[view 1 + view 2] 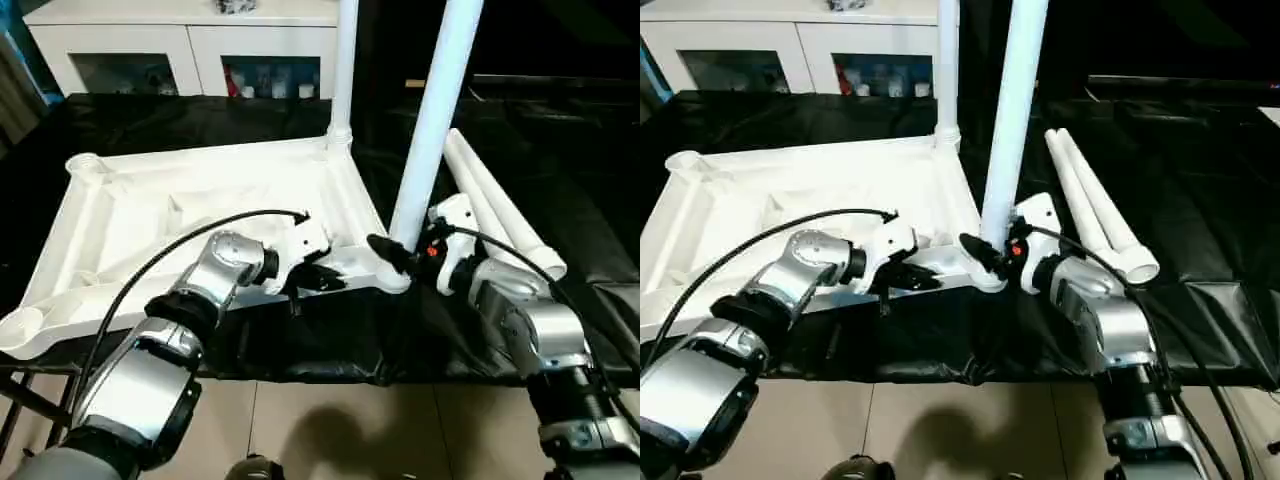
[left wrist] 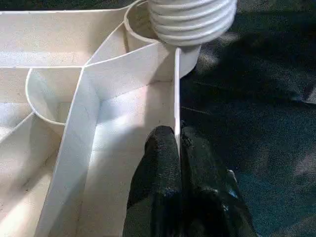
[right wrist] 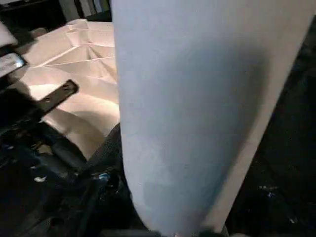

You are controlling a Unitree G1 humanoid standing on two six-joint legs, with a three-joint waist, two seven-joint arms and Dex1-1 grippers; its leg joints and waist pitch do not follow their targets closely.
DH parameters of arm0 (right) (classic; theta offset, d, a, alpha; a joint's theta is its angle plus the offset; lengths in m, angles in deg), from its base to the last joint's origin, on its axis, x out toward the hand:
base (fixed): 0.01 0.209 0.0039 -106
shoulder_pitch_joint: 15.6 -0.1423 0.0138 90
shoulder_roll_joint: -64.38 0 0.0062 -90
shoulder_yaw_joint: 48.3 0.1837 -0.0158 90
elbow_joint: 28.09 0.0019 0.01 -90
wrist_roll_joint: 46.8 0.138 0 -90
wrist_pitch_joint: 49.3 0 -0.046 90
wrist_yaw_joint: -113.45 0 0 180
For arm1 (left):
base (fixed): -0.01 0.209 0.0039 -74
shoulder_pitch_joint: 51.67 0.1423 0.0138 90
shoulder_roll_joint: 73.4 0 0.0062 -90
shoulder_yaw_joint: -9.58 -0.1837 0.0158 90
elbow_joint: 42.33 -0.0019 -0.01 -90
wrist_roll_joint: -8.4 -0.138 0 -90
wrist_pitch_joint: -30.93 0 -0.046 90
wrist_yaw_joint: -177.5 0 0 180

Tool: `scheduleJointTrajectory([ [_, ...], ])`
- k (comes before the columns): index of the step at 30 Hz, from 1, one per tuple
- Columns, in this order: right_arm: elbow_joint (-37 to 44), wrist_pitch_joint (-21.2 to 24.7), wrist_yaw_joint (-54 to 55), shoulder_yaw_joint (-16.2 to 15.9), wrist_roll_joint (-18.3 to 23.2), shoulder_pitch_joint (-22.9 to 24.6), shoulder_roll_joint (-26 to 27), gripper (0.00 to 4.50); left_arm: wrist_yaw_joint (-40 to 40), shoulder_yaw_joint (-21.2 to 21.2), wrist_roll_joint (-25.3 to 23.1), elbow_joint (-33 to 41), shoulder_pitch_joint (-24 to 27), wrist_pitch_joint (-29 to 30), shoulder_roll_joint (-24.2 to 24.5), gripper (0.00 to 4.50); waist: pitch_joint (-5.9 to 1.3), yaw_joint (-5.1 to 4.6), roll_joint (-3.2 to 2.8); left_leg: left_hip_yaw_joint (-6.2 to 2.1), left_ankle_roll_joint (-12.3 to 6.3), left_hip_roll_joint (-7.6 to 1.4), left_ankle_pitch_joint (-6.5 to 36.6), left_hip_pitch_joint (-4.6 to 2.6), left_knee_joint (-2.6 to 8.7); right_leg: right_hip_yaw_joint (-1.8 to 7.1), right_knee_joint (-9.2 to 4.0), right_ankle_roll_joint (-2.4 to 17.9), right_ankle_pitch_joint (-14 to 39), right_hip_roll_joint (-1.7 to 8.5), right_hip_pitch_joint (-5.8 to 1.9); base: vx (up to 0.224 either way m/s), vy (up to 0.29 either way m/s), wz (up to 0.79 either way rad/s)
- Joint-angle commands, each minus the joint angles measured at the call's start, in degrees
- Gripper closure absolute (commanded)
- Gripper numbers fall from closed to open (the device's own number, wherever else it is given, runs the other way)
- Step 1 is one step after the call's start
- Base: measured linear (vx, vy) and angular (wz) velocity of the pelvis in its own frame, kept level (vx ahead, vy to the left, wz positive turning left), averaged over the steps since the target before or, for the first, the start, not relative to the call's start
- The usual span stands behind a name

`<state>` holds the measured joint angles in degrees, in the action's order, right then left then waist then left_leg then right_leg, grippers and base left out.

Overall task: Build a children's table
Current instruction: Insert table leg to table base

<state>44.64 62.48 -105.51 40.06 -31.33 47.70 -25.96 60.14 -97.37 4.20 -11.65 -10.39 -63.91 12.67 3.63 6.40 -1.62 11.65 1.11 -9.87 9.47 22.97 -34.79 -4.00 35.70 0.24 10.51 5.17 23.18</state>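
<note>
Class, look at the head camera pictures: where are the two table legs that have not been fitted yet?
The two spare legs lie side by side on the black cloth, right of the upturned tabletop, just beyond the right gripper.

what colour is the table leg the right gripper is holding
White, best in the left eye view: the leg.

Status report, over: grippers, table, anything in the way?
Left gripper shut on tabletop rim. Right gripper holds upright leg at near corner socket. One leg fitted, two spare legs beside.

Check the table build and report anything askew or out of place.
The leg held in the right gripper leans over the near corner socket, unlike the upright far-corner leg. The left gripper pinches the tabletop's rim. Two spare legs lie alongside.
</note>
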Motion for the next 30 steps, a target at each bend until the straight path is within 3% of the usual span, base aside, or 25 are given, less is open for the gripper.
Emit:
scheduleJointTrajectory([
  [1,-0.87,-0.73,0.39,0.49,-0.3,-0.54,-0.27,2.57,-0.27,1.1,1.06,1.1,1.18,-0.64,-0.78,4.5,-4.72,0.02,0.22,-1.93,-1.01,-3.54,12.61,-1.81,4.1,2.7,-4.24,15.06,7.35,4.38,-2.93,0.0,0.0,0.0],
  [3,-1.75,-1.12,0.49,0.76,-0.25,-0.95,-0.28,2.57,0.07,1.07,1.09,1.41,1.5,-0.99,-0.7,4.5,-4.77,-0.06,0.23,-1.9,-1.27,-3.53,12.22,-1.79,4.07,2.68,-4.13,15.26,6.26,4.36,-2.9,0.0,0.0,0.0],
  [4,-2.76,-1.58,0.55,0.97,-0.25,-1.42,-0.22,2.57,0.53,1.23,1.36,1.59,1.67,-0.62,-0.61,4.06,-4.74,-0.06,0.13,-1.87,-1.23,-3.46,12.44,-1.73,4.03,2.68,-4.21,15.25,6.66,4.41,-2.93,0.0,0.0,0.0],
  [5,-2.76,-1.58,0.55,0.97,-0.25,-1.42,-0.22,2.57,0.53,1.23,1.36,1.59,1.67,-0.62,-0.61,3.95,-4.75,-0.04,0.16,-1.87,-1.25,-3.47,12.46,-1.77,4.04,2.68,-4.23,15.2,6.81,4.41,-2.94,0.0,0.0,0.0],
  [11,-5.79,-2.53,0.15,1.24,-0.37,-2.88,0.09,2.57,-0.16,1.97,1.27,1.7,2.18,-0.3,0.31,3.61,-4.77,-0.02,0.05,-1.88,-1.25,-3.56,12.71,-1.78,4.1,2.62,-4.14,15.24,6.85,4.27,-2.86,0.0,0.0,0.0],
  [12,-6.23,-2.64,-0.06,1.17,-0.44,-3.04,0.15,2.57,0.21,2.03,1.34,1.77,2.27,-0.18,0.5,4.02,-4.75,-0.02,0.03,-1.89,-1.21,-3.58,12.92,-1.84,4.15,2.62,-4.17,15.14,6.99,4.28,-2.83,0.0,0.0,0.0],
  [15,-8.08,-3.33,-0.57,0.92,-0.75,-3.4,0.22,2.57,0.55,2.09,1.26,1.67,2.46,0.17,0.89,4.03,-4.72,0.01,0.12,-1.84,-1.24,-3.53,13.02,-1.78,4.09,2.64,-4.27,15.13,7.87,4.44,-2.83,0.0,0.0,0.0],
  [18,-8.98,-3.51,-1.0,0.76,-0.86,-3.59,0.19,2.57,0.38,2.08,0.79,1.49,2.46,0.34,1.05,4.48,-4.71,-0.1,0.22,-1.85,-1.03,-3.6,13.29,-1.82,4.18,2.63,-4.28,15.15,7.96,4.35,-2.79,0.0,0.0,0.0],
  [30,-14.38,-4.99,-2.83,0.83,-1.2,-4.75,0.15,2.57,1.77,0.23,-0.89,1.97,2.62,0.57,1.27,4.5,-4.69,-0.12,0.22,-1.8,-1.45,-3.61,12.83,-1.76,4.12,2.67,-4.28,15.3,8.01,4.44,-2.8,0.0,0.0,0.0],
])
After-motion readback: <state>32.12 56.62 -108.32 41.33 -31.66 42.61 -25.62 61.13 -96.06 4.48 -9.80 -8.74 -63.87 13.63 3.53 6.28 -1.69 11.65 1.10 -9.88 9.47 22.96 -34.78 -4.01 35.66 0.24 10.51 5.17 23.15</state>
